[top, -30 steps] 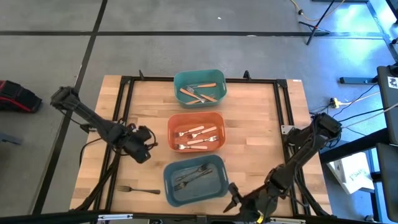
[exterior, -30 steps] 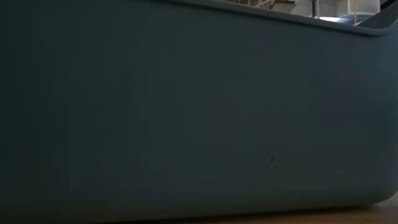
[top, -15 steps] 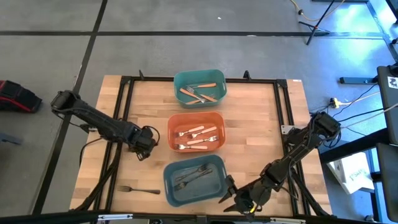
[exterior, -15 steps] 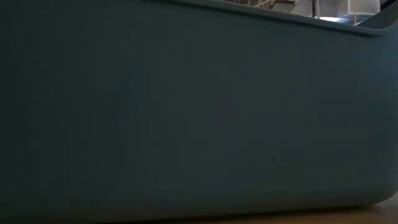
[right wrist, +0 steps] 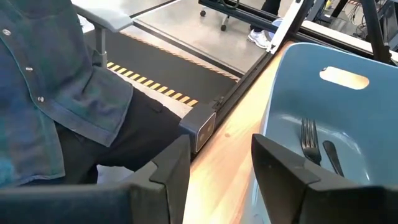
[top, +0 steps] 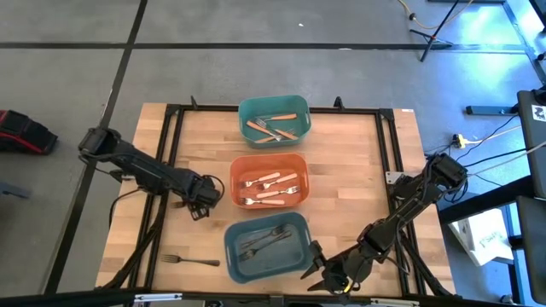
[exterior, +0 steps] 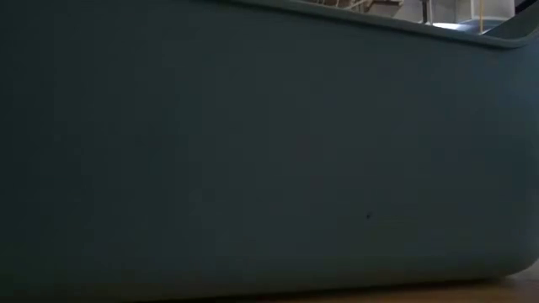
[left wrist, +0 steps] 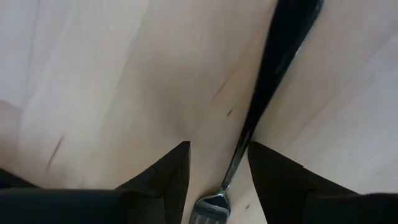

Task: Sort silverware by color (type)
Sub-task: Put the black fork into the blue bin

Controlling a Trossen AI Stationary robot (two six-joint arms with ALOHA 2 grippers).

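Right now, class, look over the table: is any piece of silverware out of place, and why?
Yes. One dark grey fork lies on the bare table, beside the blue-grey bin that holds other dark metal forks. Another dark fork lies on the table under the left gripper; every other fork sits in a bin.

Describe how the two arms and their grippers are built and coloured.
Both arms are dark, nearly black, made of slim straight links with bulkier rounded joints. The left gripper and right gripper each end in two broad, flat, matte black fingers with angular edges. A yellow mark shows near the right gripper; thin dark cables trail beside the left arm.
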